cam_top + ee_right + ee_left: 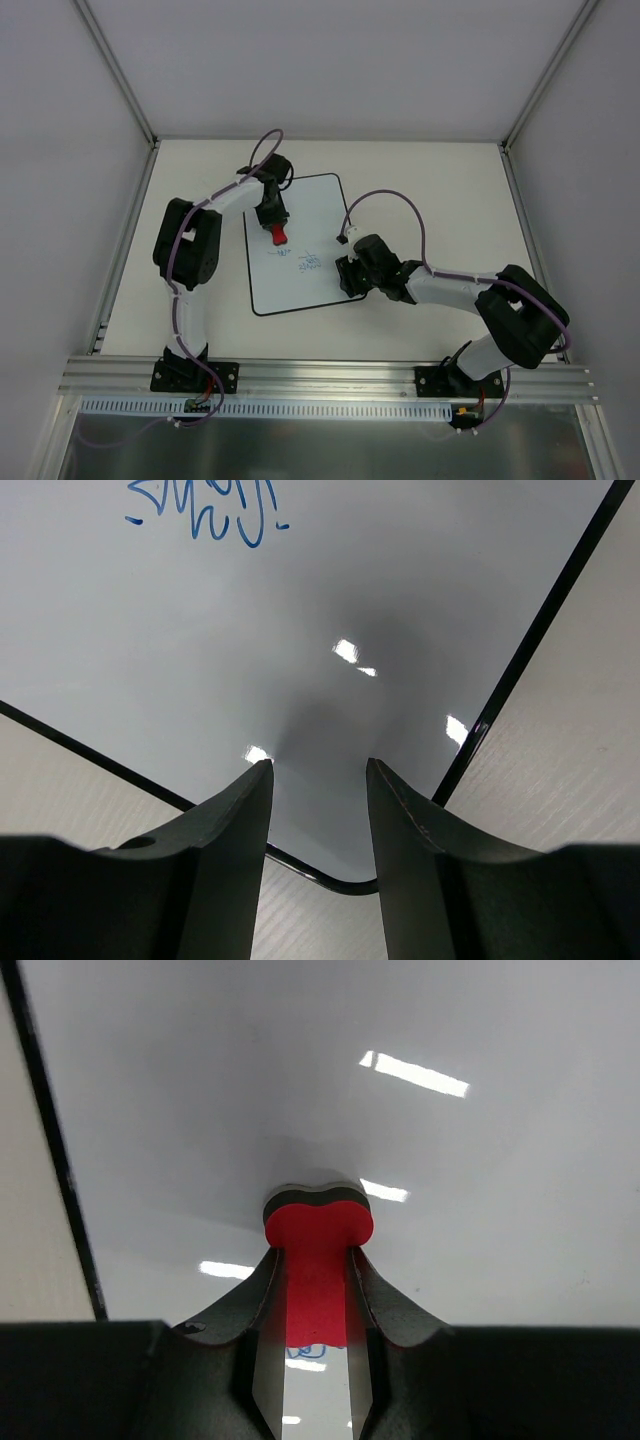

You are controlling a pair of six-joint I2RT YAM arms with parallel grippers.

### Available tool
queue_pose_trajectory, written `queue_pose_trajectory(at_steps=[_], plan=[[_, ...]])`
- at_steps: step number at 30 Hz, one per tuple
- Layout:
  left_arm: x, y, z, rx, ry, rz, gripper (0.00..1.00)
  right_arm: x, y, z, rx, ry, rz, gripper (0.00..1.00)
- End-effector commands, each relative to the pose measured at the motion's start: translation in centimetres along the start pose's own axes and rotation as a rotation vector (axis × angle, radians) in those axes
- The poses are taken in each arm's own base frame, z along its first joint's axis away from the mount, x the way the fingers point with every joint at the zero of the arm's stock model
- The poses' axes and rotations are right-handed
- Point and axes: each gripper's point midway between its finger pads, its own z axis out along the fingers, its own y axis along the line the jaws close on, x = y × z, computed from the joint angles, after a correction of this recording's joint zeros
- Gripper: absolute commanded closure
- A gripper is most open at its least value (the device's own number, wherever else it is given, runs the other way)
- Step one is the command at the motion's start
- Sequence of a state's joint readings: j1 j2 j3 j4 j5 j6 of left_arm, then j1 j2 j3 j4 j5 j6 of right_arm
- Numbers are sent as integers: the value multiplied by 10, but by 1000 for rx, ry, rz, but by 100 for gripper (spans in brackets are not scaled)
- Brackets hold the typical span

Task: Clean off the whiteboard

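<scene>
One whiteboard [312, 205] lies flat on the worktop [430, 190], slightly tilted, just left of the centre of the top view. Two small patches of blue writing [306, 263] sit in its lower middle; the rest looks blank.

Two arms reach over the board. The left hand [276, 226], at the board's upper left, is clamped on the one red eraser [279, 236]. In the left wrist view the eraser [318, 1228] sticks out past the fingers, down at the white surface, though contact is unclear. The right hand [348, 277] is at the board's lower right corner, fingers [235, 810] spread apart with nothing between them.
</scene>
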State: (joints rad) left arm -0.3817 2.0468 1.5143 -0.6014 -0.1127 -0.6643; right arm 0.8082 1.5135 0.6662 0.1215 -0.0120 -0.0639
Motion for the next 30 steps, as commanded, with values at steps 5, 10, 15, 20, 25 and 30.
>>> queue_pose_trajectory(at_steps=[5,10,15,20,25,30], plan=[[82,-35,27,-62,169,208,100,63,-8,-6,19,203,26,54],[102,-28,28,-96,200,220,100,70,-9,-10,22,210,31,54],[97,8,26,-156,210,125,100,66,-7,-9,10,185,38,54],[78,64,18,-233,190,15,100,67,-7,-8,5,185,38,54],[75,80,13,-225,203,-25,100,67,-5,-8,-3,185,34,54],[77,80,10,-221,203,-36,100,67,-6,-10,-3,180,34,54]])
